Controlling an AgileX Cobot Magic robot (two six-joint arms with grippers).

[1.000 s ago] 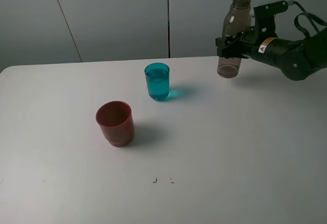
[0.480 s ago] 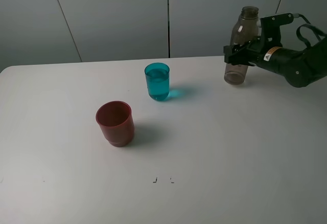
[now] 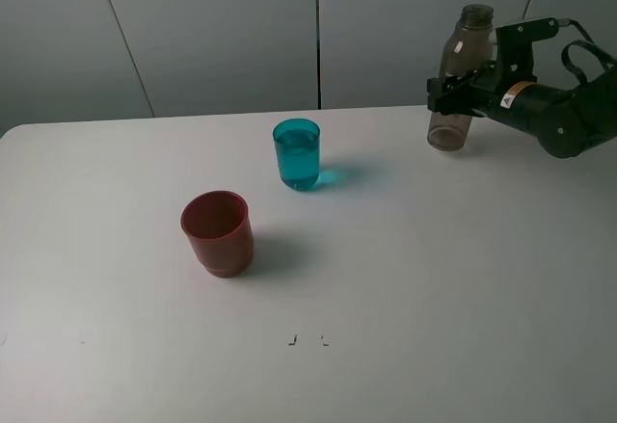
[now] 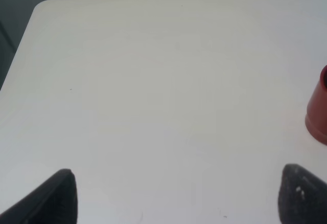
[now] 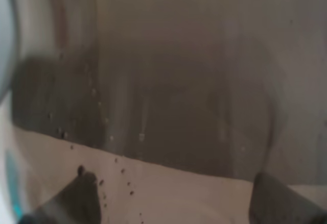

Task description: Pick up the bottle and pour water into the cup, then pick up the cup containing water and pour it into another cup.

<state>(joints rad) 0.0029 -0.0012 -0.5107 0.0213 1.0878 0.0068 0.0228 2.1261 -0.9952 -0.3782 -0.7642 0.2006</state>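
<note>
The smoky grey-brown bottle [image 3: 461, 76] stands upright at the table's back right, its base on or just above the surface. My right gripper [image 3: 451, 92] is shut around its middle; in the right wrist view the bottle [image 5: 173, 81] fills the picture between the fingertips [image 5: 82, 196]. The teal cup [image 3: 297, 153] holds water and stands at the centre back, well left of the bottle. The red cup [image 3: 218, 232] stands in front of it to the left, and its edge shows in the left wrist view [image 4: 319, 113]. My left gripper [image 4: 179, 203] is open and empty over bare table.
The white table [image 3: 434, 278] ends at a grey wall just behind the bottle. Its rounded far-left corner [image 4: 43, 7] shows in the left wrist view. The left arm is outside the exterior high view.
My right gripper has carried the bottle right, back and down, from above the table to the surface at the back right. The cups have not moved.
</note>
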